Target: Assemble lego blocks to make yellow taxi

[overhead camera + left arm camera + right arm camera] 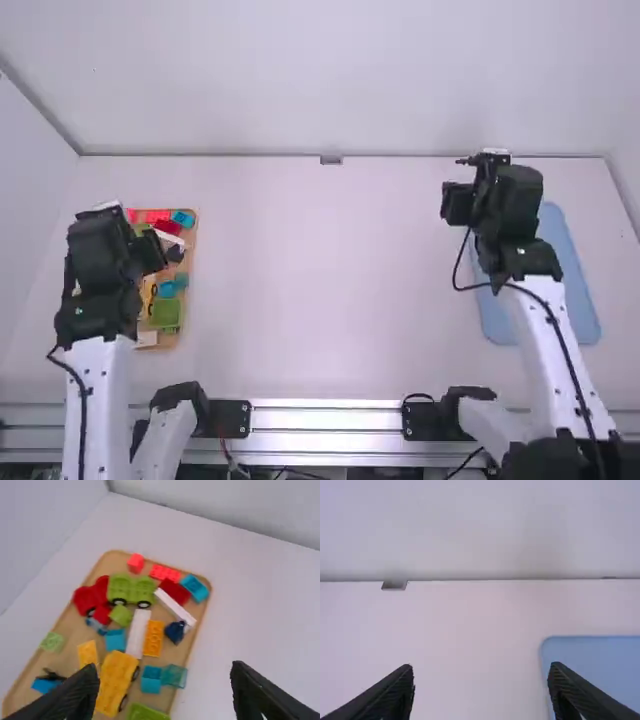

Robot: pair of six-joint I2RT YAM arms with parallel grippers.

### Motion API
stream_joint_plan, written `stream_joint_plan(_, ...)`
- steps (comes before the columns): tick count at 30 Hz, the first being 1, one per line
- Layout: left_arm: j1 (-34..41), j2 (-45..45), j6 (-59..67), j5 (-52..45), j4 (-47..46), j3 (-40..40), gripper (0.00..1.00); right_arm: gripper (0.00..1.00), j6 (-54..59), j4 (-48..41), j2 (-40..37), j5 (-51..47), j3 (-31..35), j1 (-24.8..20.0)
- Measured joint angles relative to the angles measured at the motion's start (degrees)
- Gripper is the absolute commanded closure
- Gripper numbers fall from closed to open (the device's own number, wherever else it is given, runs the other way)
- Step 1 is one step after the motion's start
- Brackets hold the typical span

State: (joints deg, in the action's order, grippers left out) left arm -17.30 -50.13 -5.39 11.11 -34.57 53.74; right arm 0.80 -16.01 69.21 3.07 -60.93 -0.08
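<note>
Your L gripper [164, 669], wide, is nearer; yellow wheeled block [114, 679] lies below, arm-base side, long axis approx. fore-aft. R gripper [481, 668] wide too.

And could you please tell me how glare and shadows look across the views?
High view: bright glare along the metal rail at the table's near edge; left wrist view: no hard shadow beside the wooden tray; right wrist view: the back wall darkens softly toward its foot.

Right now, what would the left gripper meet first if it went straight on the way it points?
Likely the orange brick or dark blue piece on the tray; depth is unclear, so I can't tell which comes first.
</note>
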Motion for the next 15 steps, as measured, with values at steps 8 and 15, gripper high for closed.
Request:
stream_joint_plan(8, -7.52, -13.92, 4.09, 0.9, -11.54, 10.19, 0.13, 0.13, 0.26, -2.36, 12.41, 0.76, -10.91, 0.02)
stream_joint_plan(15, -17.9, -31.5, 11.47, -4.37, -17.18, 16.5, 0.07, 0.06, 0.63, -2.75, 20.65, 1.01, -18.34, 0.31)
